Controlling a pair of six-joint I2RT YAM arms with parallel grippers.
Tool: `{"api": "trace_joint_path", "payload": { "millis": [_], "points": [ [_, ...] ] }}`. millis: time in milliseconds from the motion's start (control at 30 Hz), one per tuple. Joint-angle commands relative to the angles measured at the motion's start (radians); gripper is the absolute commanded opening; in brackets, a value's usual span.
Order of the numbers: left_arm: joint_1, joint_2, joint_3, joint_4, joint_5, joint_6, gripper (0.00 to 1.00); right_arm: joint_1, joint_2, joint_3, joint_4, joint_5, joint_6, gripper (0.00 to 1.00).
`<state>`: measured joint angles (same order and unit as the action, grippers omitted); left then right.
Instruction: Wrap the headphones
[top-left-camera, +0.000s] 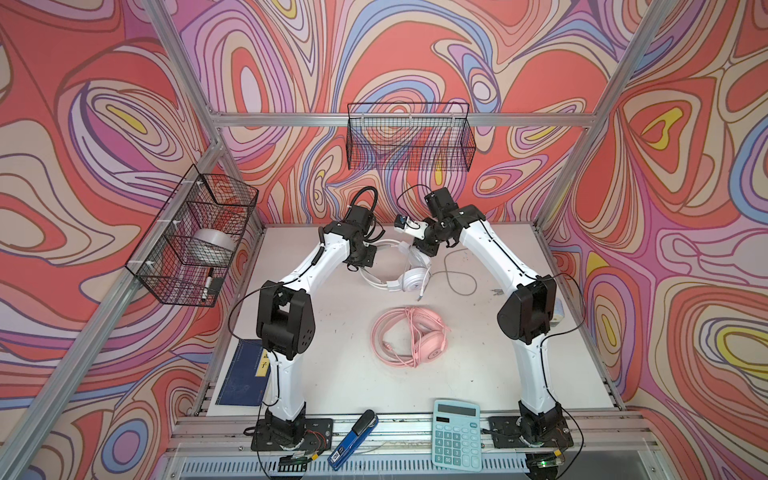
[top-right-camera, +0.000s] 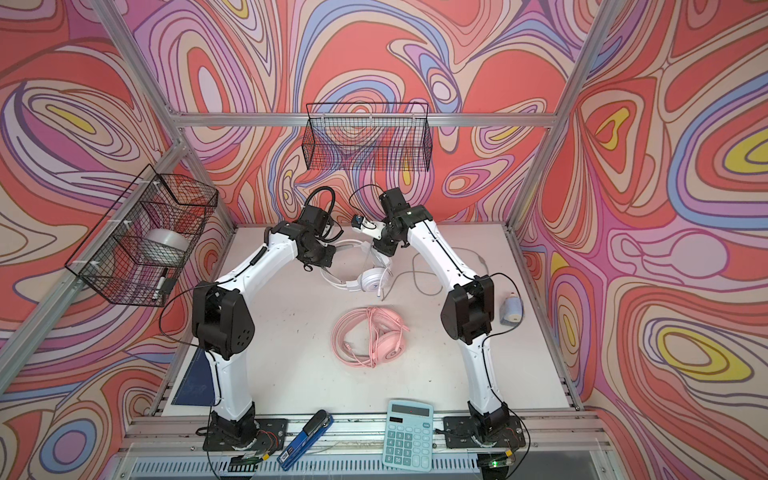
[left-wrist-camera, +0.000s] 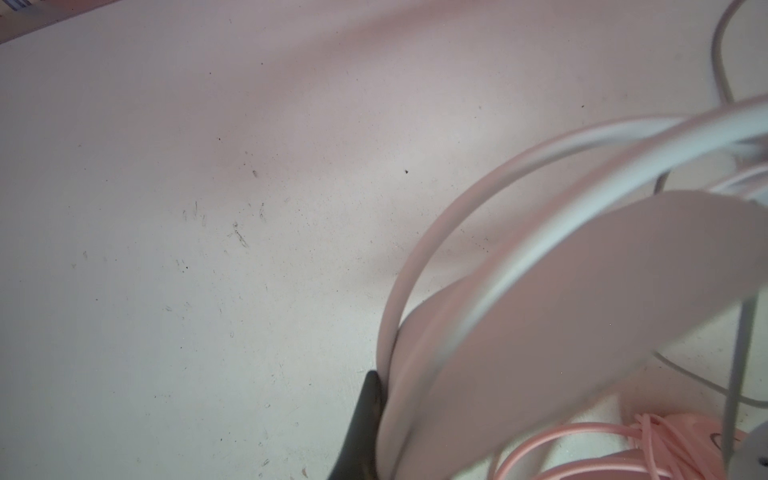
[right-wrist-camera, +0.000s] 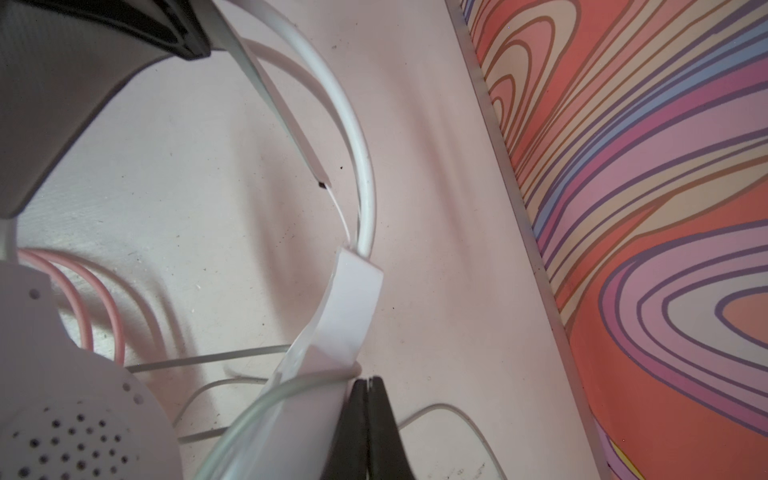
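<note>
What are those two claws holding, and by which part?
Left gripper clamps the white headphones by the headband; right gripper seems to pinch their grey cord beside it.

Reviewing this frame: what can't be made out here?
- Left gripper: the left wrist view shows one finger; the band of the white headset hides the other, and its wrist covers it in both top views.
- Right gripper: shut in the right wrist view; whether it pinches the grey cord is unclear.
- Bluish object: half behind the right arm in a top view; too small to identify.
</note>
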<state>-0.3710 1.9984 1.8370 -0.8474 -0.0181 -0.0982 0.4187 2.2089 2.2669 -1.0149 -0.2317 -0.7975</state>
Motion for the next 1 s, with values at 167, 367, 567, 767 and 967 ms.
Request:
{"api": "trace_joint_path", "payload": {
  "millis": [167,367,567,767,967],
  "points": [
    [-0.005,-0.07,-0.048,-0.03,0.11,0.1,0.0,-0.084,0.01,-0.068,0.16,-0.148,0.192,0.09],
    [-0.004,-0.066,-0.045,-0.045,0.109,0.113,0.0,-0.11,0.017,-0.071,0.173,-0.203,0.232,0.16],
    [0.0,-0.074,-0.05,-0.033,0.147,0.106,0.0,-0.122,0.032,-0.092,0.178,-0.239,0.274,0.21],
    [0.022,-0.101,-0.073,-0.005,0.243,0.093,0.0,-0.147,0.069,-0.12,0.207,-0.268,0.379,0.23],
    [0.065,-0.159,-0.146,0.067,0.363,0.055,0.0,-0.182,0.084,-0.184,0.264,-0.309,0.496,0.24]
  ]
}}
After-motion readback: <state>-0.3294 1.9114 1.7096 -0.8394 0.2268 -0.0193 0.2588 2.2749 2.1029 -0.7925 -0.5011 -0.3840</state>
